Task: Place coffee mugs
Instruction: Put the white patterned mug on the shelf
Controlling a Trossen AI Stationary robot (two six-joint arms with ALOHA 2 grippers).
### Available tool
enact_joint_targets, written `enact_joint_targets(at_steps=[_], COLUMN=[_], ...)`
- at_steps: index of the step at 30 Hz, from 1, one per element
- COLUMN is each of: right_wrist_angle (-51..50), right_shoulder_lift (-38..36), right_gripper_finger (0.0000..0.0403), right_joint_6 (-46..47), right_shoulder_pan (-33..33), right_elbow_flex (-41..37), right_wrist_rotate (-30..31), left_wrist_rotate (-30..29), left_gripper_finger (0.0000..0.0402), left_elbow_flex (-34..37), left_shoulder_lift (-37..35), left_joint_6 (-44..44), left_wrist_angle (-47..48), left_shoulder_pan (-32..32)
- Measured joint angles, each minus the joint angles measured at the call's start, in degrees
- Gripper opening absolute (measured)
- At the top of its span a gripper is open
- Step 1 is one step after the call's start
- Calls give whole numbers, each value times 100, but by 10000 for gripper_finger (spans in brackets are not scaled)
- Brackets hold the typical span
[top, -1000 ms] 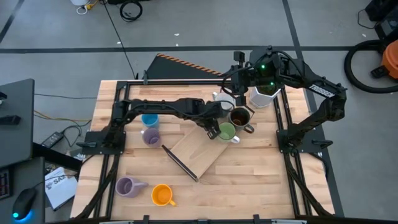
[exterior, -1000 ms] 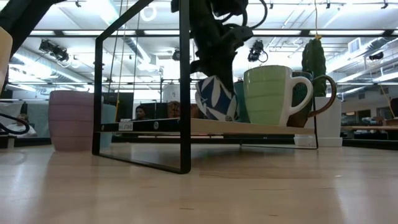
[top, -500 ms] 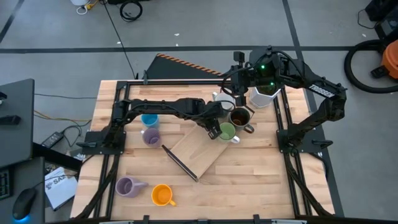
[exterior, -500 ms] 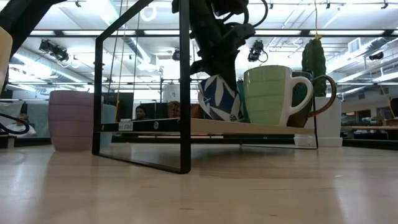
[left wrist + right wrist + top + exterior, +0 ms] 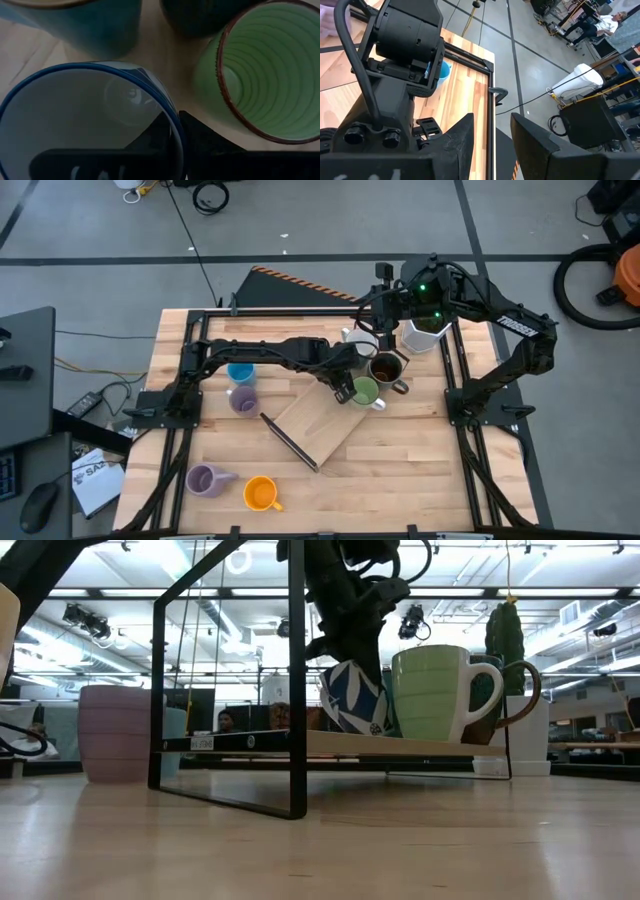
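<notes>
My left gripper (image 5: 173, 116) is shut on a white mug with a blue pattern (image 5: 350, 700), over the wooden shelf board (image 5: 420, 746). Close beside that mug, a green mug (image 5: 430, 695) stands on the board on its base, with a dark brown mug (image 5: 385, 367) behind it. A pale mug (image 5: 357, 340) sits farther back. My right gripper (image 5: 492, 125) hangs open and high above the table's far right, with nothing between its fingers. On the table stand a bright blue mug (image 5: 240, 372), two lavender mugs (image 5: 243, 400) (image 5: 205, 478) and an orange mug (image 5: 260, 493). My left gripper pinches the patterned mug's wall at the blue rim (image 5: 169, 104), one finger (image 5: 157, 132) inside the mug and one (image 5: 200, 140) outside. The fingers slant down from the table's left. The mug is tilted, its lower edge level with the board's top; whether it touches I cannot tell.
The board rests on a black metal frame (image 5: 297, 690) and lies slantwise at mid-table. A white pot with a green cactus (image 5: 425, 335) stands at the far right under my right arm. Bare board (image 5: 315, 425) lies toward the near side of the mugs.
</notes>
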State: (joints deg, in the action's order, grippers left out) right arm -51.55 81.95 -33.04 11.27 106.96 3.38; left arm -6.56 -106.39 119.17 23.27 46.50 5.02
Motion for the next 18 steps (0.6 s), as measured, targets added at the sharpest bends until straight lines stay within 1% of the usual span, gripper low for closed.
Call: enact_joint_targets(at_steps=[4, 7, 12, 15, 18], right_wrist_angle=[0, 0, 0, 0, 0], right_shoulder_lift=[0, 0, 2, 2, 2], right_gripper_finger=[134, 134, 134, 134, 134], right_joint_6=[-4, -9, -11, -11, -11], right_shoulder_pan=[0, 0, 0, 0, 0], right_elbow_flex=[0, 0, 0, 0, 0], right_wrist_rotate=[0, 0, -2, 0, -2], left_wrist_rotate=[-12, -26, -15, -12, 0], left_gripper_finger=[44, 67, 113, 129, 135], left_elbow_flex=[0, -11, -15, -15, -91], left_shoulder_lift=[0, 0, -2, 0, 0], left_joint_6=[-23, -198, -206, -208, -208], left_wrist_angle=[0, -23, -10, -14, 39], left_shoulder_pan=[2, 7, 5, 8, 30])
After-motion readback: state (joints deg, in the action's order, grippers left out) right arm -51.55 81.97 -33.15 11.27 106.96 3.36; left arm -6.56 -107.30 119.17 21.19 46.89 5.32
